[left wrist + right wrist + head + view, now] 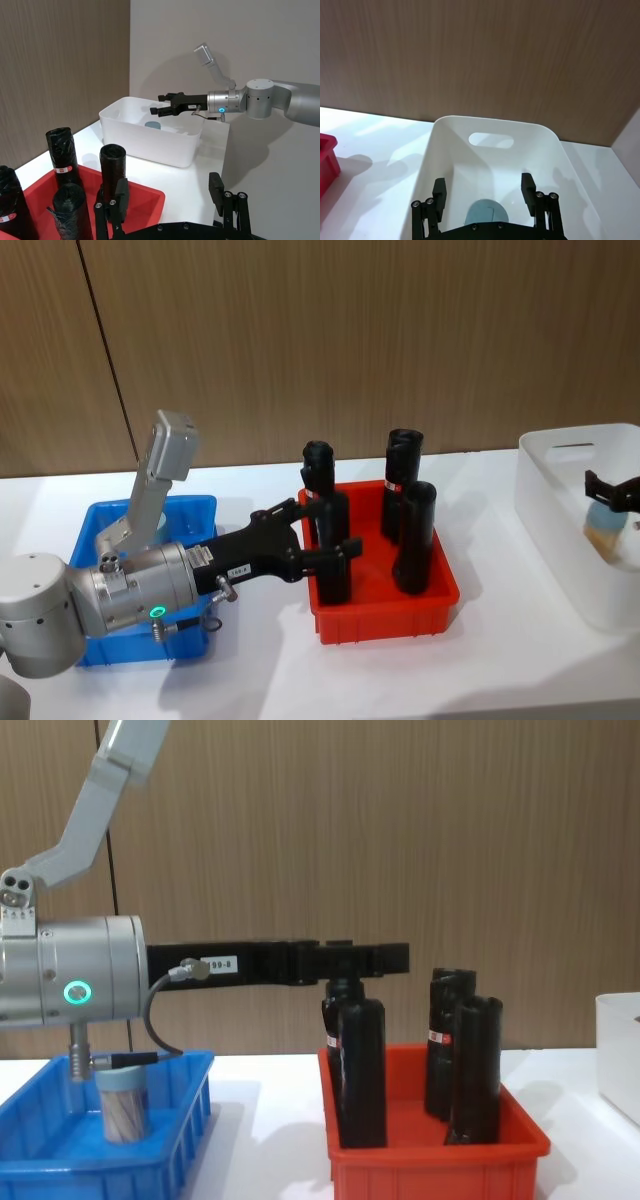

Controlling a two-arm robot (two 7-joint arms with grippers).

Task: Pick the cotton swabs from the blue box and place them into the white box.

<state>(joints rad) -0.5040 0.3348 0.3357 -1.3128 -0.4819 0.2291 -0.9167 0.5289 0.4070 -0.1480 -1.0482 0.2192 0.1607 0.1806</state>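
1. Your right gripper hangs over the white box at the table's right end. Its fingers are spread wide and pinch nothing.
2. Just under that pincer you see a swab jar inside the white box. Its grey-blue lid faces up and is narrower than the gap between the fingers. From the left wrist view the jar sits below the fingertips, apart from them.
3. Your left gripper reaches level from above the blue box out over the left part of the red bin. Its fingers are also splayed apart, with nothing held between them.
4. The left pincer is up among the tops of the black plastic bag rolls standing in the red bin. One roll stands just beside a finger; you cannot tell whether they touch.
5. A second swab jar stands upright in the blue box, under the left arm's wrist, as the chest view shows.
6. The three bins sit on the white table: blue on the left, red in the middle, white on the right.
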